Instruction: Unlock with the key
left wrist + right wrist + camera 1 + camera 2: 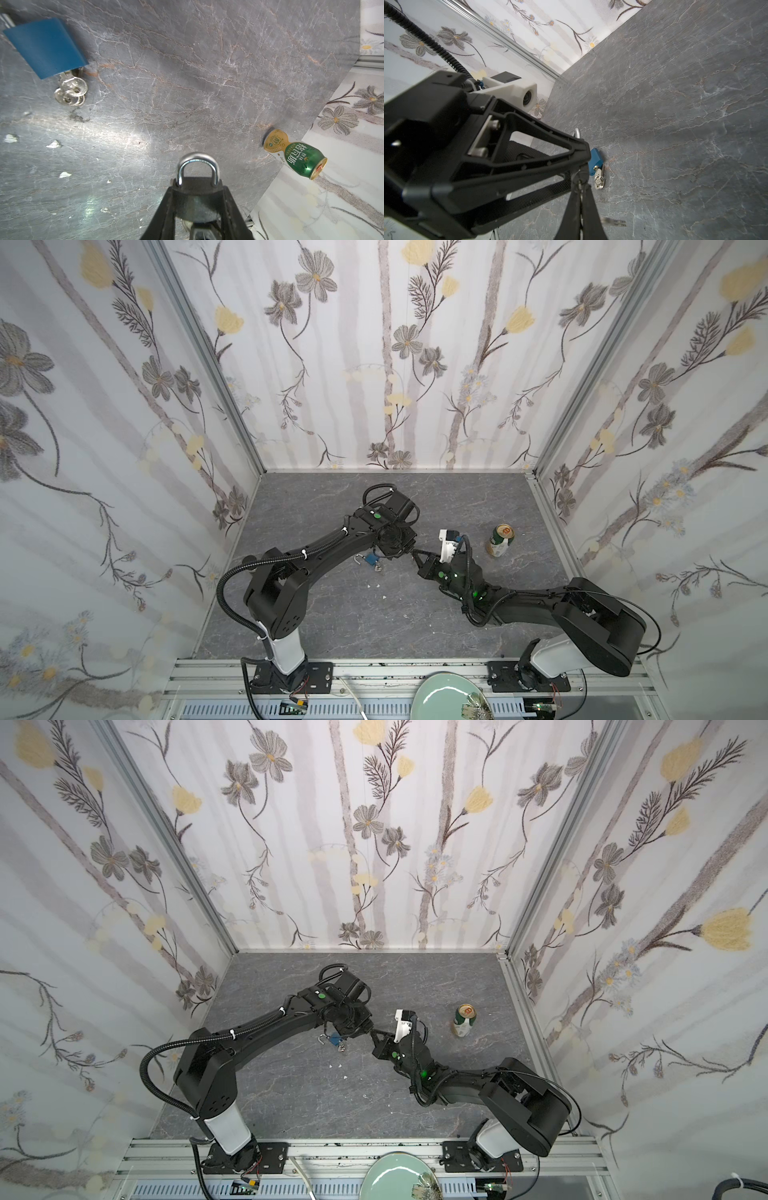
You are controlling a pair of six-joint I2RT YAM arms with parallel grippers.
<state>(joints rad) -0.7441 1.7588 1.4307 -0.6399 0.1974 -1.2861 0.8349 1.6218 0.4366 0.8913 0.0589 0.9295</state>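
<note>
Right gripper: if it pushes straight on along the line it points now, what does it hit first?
Most likely the dark padlock clamped in the left gripper: the right gripper, jaws shut, points at the end opposite its shackle and looks to be against it. Depth is hard to judge.

Black arms (316, 547) on white bases (286, 651) (green lights (377, 515)) trail ribbed cables (219, 593)

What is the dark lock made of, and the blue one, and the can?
Dark padlock: likely metal, with a dull dark body; its shackle shines silver. Blue padlock: smooth matte blue, painted metal or a plastic cover, unclear. Can: probably thin metal, with glossy green-gold print.
</note>
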